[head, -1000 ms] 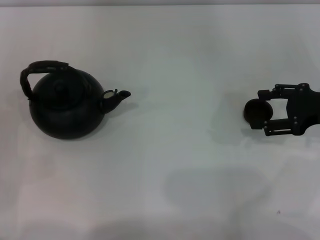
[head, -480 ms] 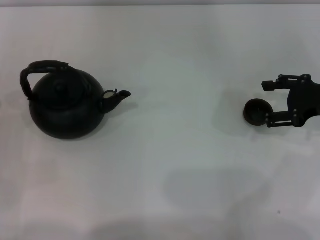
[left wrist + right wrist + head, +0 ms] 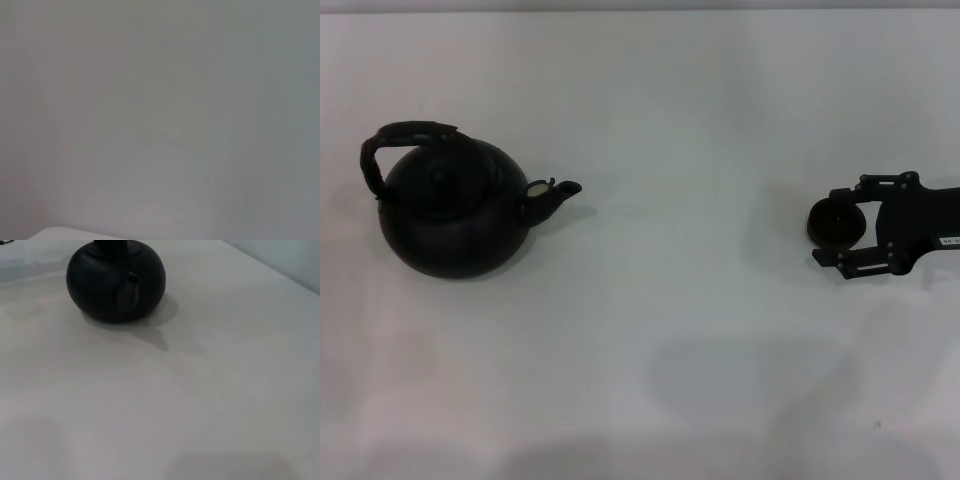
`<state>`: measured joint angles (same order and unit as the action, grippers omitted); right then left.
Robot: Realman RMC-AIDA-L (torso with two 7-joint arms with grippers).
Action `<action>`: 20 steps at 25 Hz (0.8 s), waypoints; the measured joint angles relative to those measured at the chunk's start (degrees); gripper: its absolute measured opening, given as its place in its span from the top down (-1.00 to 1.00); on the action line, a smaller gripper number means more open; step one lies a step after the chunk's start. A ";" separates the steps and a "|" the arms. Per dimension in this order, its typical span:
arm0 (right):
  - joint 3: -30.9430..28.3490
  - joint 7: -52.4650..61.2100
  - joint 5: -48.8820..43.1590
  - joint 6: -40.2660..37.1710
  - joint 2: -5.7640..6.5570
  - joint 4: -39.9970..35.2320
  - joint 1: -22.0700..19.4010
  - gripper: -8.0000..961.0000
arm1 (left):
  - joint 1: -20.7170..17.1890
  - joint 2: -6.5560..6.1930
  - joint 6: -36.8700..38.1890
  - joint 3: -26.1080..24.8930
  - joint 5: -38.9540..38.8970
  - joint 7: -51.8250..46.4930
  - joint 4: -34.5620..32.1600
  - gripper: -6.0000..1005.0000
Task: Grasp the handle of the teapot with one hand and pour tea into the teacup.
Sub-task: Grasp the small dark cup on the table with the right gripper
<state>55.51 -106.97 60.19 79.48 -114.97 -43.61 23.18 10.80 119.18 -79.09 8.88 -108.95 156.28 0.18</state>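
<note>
A broad bare stretch of white worktop (image 3: 700, 120) lies between the teapot (image 3: 450, 215) on the robot's left and the teacup (image 3: 834, 222) on its right, the two well apart. The spout (image 3: 558, 192) juts into that stretch, towards the teacup. The handle (image 3: 400, 140) arches over the lid with open air above it and on the near and far sides. The right end effector (image 3: 832, 223) crowds the teacup's right side; the cup's left side stands free.
</note>
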 joint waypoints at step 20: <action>0.25 -0.30 0.08 -2.73 -0.17 0.05 0.85 -0.78 | 0.46 -0.18 -0.10 0.00 -0.03 0.29 -0.27 -0.72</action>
<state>55.75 -107.27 60.27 76.75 -115.14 -43.56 24.03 11.25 119.00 -79.19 8.88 -108.98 156.57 -0.09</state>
